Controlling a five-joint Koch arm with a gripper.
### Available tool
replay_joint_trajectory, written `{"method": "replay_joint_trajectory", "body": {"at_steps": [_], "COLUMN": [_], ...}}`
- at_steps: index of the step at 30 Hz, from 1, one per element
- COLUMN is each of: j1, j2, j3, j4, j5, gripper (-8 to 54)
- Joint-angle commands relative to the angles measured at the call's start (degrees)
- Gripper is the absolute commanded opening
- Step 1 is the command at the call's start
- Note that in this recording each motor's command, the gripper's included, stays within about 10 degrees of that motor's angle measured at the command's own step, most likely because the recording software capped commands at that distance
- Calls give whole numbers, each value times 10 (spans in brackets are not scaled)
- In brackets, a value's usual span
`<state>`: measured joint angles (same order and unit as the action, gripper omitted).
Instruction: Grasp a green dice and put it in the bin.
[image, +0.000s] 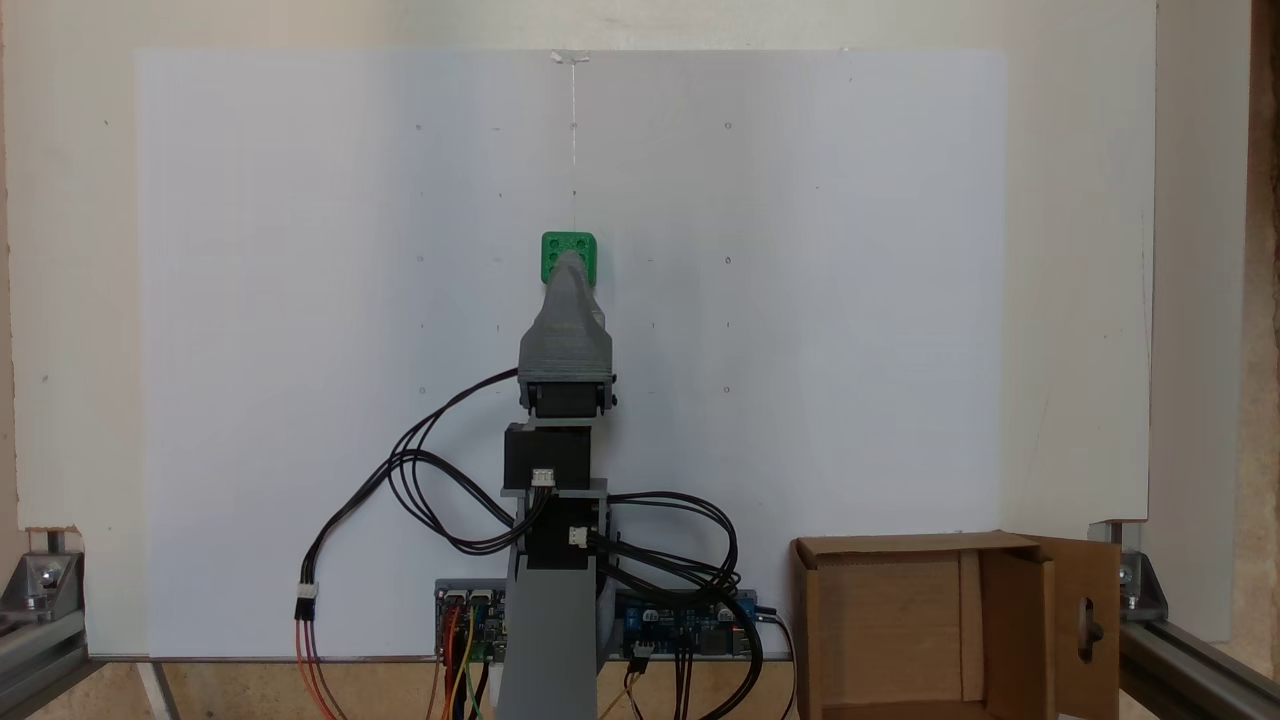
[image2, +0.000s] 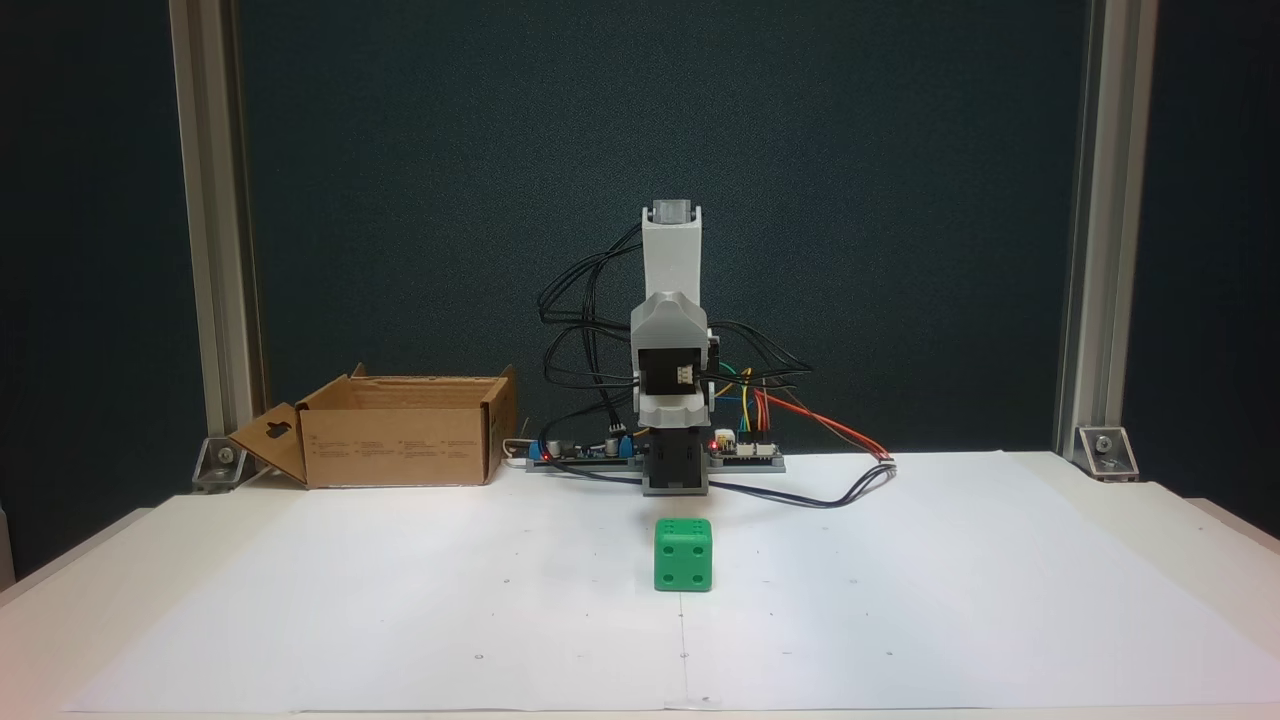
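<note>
Green dice sat on white paper sheet covering the table, nearest thing to the front camera in one fixed view, on the sheet's centre line. Front face showed four pips, top face also pipped. In the top-down fixed view the dice lay beyond the arm, partly covered by the gripper's grey tip.

Gripper pointed toward the dice in the top-down fixed view, tip overlapping the cube's near edge; jaws lay one behind the other, so spread or pressed together: cannot tell. From the front fixed view the arm stood folded upright behind the dice, well above the table, nothing touching the cube.

Behind the arm base: circuit boards with coloured and black wires looping out.

Cardboard bin sat at the back, left of the arm in the front fixed view, well apart from the dice. Open top, side flap with keyhole cutout folded outward. In the top-down fixed view the bin was at lower right, inside looked bare.

Aluminium frame posts and dark backdrop farthest back.
</note>
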<state>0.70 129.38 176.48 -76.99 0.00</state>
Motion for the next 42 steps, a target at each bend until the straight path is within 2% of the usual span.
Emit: {"method": "replay_joint_trajectory", "body": {"at_steps": [1,42], "j1": [-25,6], "j2": [59,61], "j3": [27,27], "j4": [100,99], "j5": [15,16], "gripper": [445,445]}}
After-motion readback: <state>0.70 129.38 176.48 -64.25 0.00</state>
